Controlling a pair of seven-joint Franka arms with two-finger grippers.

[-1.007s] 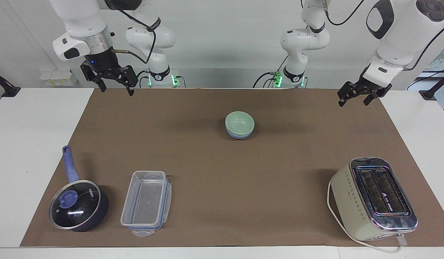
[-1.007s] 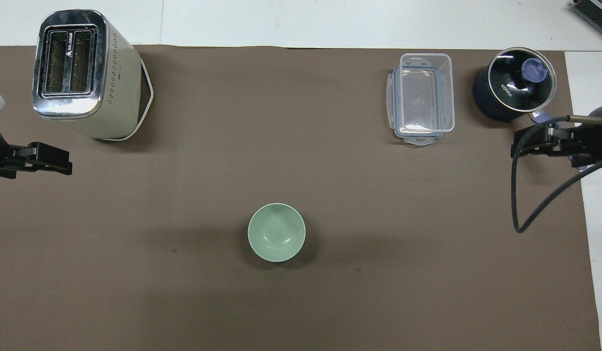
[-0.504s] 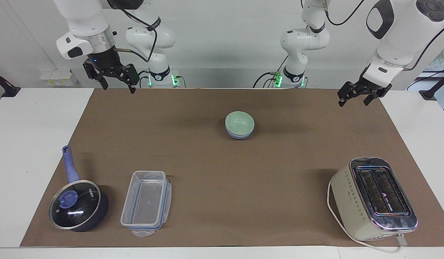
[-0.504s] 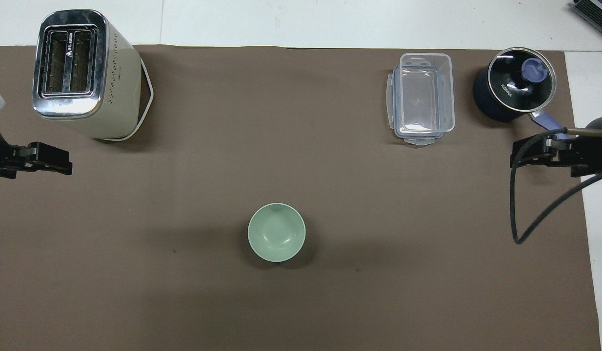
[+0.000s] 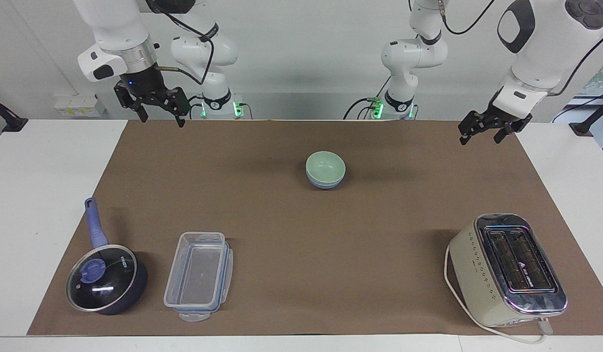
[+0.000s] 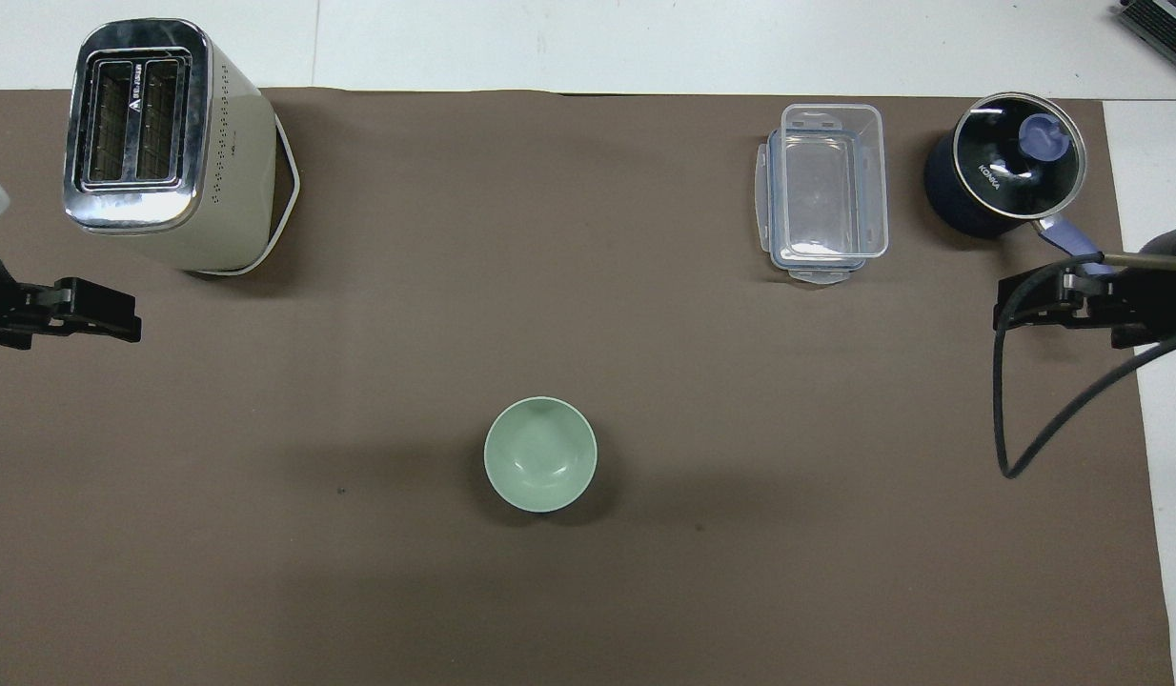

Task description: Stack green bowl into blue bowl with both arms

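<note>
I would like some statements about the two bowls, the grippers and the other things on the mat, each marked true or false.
1. The green bowl sits inside the blue bowl. True.
2. The left gripper holds the green bowl. False: it hangs open and empty over the mat's edge at the left arm's end of the table.
3. The right gripper is open and touches nothing. True.
4. The saucepan has no lid. False: a glass lid covers it.
5. The toaster stands nearer to the robots than the bowls. False: it stands farther from them.
</note>
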